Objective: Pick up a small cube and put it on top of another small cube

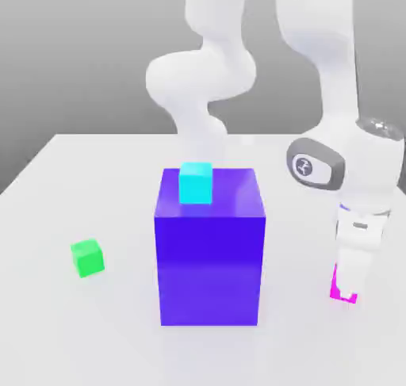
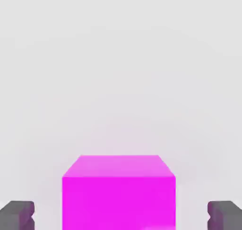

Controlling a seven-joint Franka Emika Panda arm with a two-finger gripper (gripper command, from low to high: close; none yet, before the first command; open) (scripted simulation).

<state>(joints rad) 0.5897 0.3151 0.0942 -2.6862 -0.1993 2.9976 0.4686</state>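
Observation:
The small magenta cube (image 1: 338, 288) (image 2: 118, 191) sits on the white table at the exterior view's right, partly hidden behind my fingers. My gripper (image 1: 349, 285) (image 2: 121, 216) is lowered straight down around it, one dark finger (image 2: 18, 215) on each side. The hand view shows a gap between each finger and the cube, so the jaws stand open and straddle it without touching. The small green cube (image 1: 87, 257) rests on the table at the exterior view's left, far from the gripper.
A big blue-violet block (image 1: 210, 250) stands mid-table between the two small cubes, with a cyan cube (image 1: 195, 182) on its top. The white table (image 1: 95, 329) stretches around them, and the arm's base rises behind the block.

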